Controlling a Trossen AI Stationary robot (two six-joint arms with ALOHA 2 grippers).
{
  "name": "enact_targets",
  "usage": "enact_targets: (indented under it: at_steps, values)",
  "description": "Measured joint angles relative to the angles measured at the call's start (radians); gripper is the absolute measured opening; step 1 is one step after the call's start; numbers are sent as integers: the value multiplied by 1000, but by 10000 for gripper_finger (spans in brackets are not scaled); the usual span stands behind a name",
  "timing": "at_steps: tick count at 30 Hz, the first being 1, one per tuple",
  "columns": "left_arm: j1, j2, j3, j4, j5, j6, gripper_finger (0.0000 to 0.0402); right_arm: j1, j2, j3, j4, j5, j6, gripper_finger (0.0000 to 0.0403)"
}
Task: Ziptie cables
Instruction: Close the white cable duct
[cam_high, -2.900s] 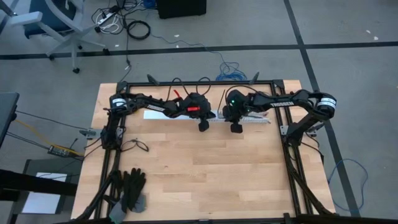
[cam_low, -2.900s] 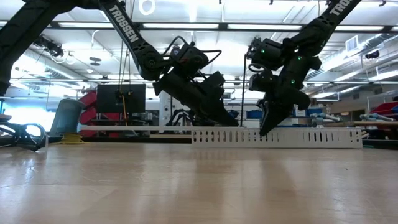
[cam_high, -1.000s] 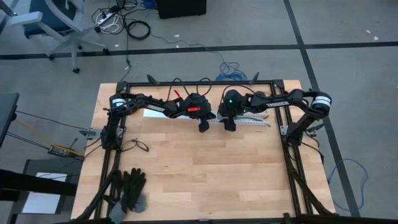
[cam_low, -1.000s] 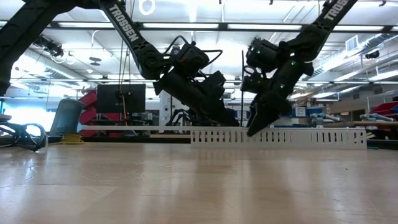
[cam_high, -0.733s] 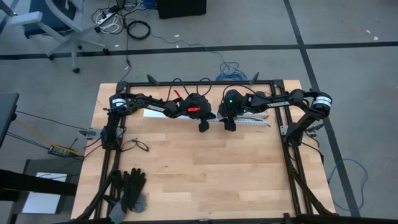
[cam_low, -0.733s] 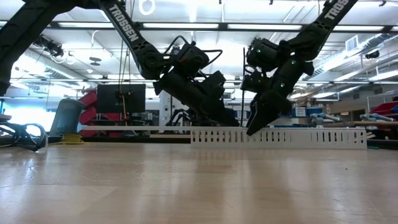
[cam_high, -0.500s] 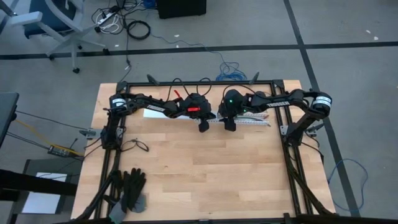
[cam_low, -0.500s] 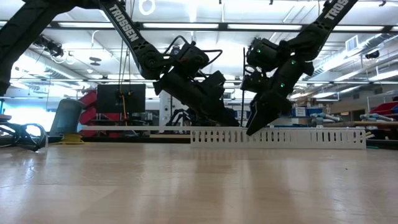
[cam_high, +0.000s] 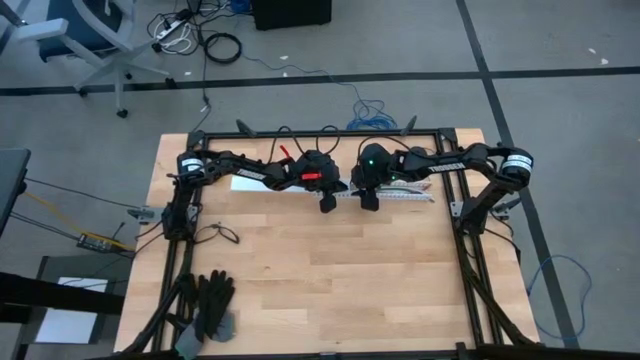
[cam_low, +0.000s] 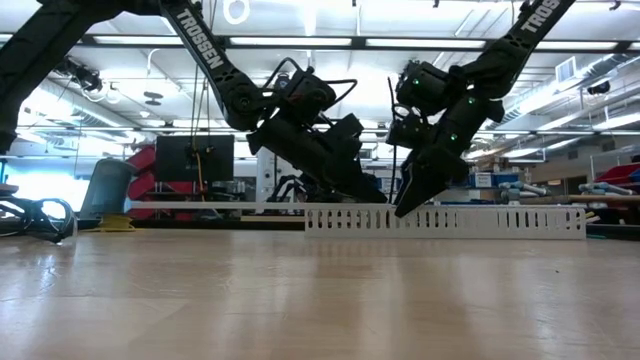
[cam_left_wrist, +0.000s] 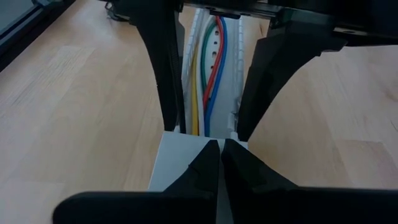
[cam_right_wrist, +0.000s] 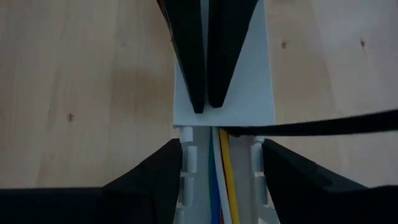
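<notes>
The cables (cam_left_wrist: 208, 68), red, green, blue, yellow and white, lie side by side along the inside of a long white slotted channel (cam_low: 480, 222) that rests on the wooden table (cam_high: 330, 280) near its far edge, between the two arms. In the left wrist view they run lengthwise down the trough; in the right wrist view the yellow, white and blue ones (cam_right_wrist: 221, 180) show between the slotted walls, ending where a flat white strip (cam_right_wrist: 239, 93) begins. The right gripper (cam_right_wrist: 222, 163) straddles the channel at that point with one finger (cam_right_wrist: 146, 180) outside each wall, clasped on the channel's sides. The left gripper (cam_left_wrist: 220, 146) faces it from the other side, its two fingers pressed together with nothing between them, the tips down on the flat white strip just short of where the cables show. In the low view both grippers slant down to the channel about a third of the way in from its left end, close together. A pair of black gloves (cam_high: 212, 300) lies at the table's near left corner.
</notes>
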Motion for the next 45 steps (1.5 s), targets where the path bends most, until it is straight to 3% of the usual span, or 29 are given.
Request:
enact_targets:
  at_steps: [6, 13, 28, 36, 45]
  values:
    - [0, 30, 27, 7, 14, -5, 0, 0, 1, -2, 14, -8, 0, 194]
    - [-7, 133, 156, -29, 46, -4, 0, -1, 1, -2, 9, -7, 0, 200]
    - [-5, 131, 156, -11, 55, -2, 0, 1, -157, 3, -63, 37, 8, 275]
    - [-6, 119, 153, -6, 67, -5, 0, -2, -219, 2, -209, 94, 45, 271]
    - [-8, 90, 151, -6, 66, -6, 1, -2, -221, 2, -225, 94, 86, 266]
